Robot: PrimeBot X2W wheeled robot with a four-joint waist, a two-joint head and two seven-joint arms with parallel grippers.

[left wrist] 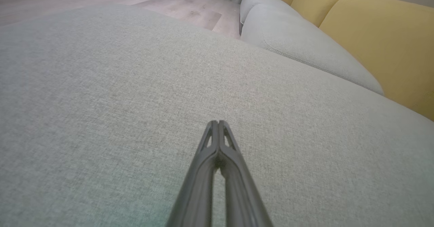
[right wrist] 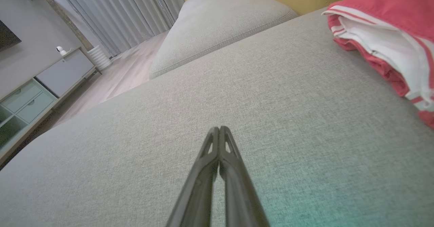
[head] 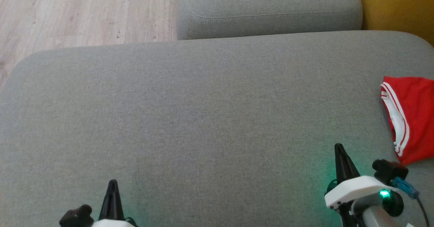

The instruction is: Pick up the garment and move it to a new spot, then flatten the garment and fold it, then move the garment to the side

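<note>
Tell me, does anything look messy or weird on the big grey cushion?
Not much. The red garment with white trim lies folded at the grey cushion's right edge, its white lining showing in the right wrist view. Both grippers, left gripper and right gripper, are shut and hold nothing. No spills or damage show.

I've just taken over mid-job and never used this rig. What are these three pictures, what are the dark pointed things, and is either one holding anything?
The big picture is from the robot's head, looking down at a grey sofa cushion. The dark points at the bottom are its two hands: the left gripper and the right gripper. The other two pictures come from a camera on each wrist, looking along that gripper's own fingers: the left and the right. Both grippers are shut, fingers pressed together, holding nothing. On the cushion lies a red garment with white stripes, at the robot's right, apart from the right gripper. A second grey cushion and a yellow backrest sit beyond.
</note>
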